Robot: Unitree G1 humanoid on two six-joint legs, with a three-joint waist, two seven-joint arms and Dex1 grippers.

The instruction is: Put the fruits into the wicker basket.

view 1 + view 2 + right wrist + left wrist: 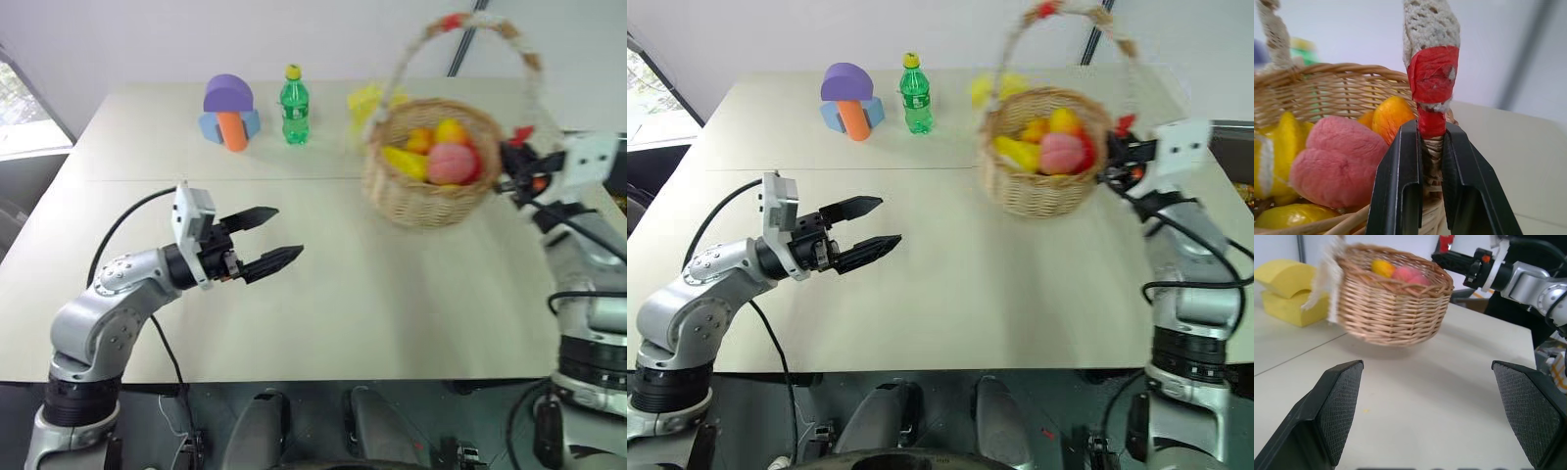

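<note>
- Wicker, tan and woven: the wicker basket (431,171) hangs toward the robot's right over the table (323,294), blurred and lifted clear of it.
- Inside it lie the fruits: a pink peach (1334,164), a yellow lemon (404,160), and an orange-yellow piece (1391,115) behind them. None can be seen lying loose on the table, so the filling looks done.
- The right gripper (1431,161) is pinched tight on the foot of the basket's handle (1431,73), just under its red band, where the handle meets the rim.
- The handle rises upright from that grip and arches over the basket; the basket's body lies to the robot's left of the right gripper, which is plainly the nearer one.
- The left gripper (266,238) hangs over bare table with its jaws spread wide and holds nothing; the basket is well apart from it, ahead and to its right.
- A green bottle (294,106), toy blocks (230,113) and yellow foam blocks (1288,291) stand near the far edge.
</note>
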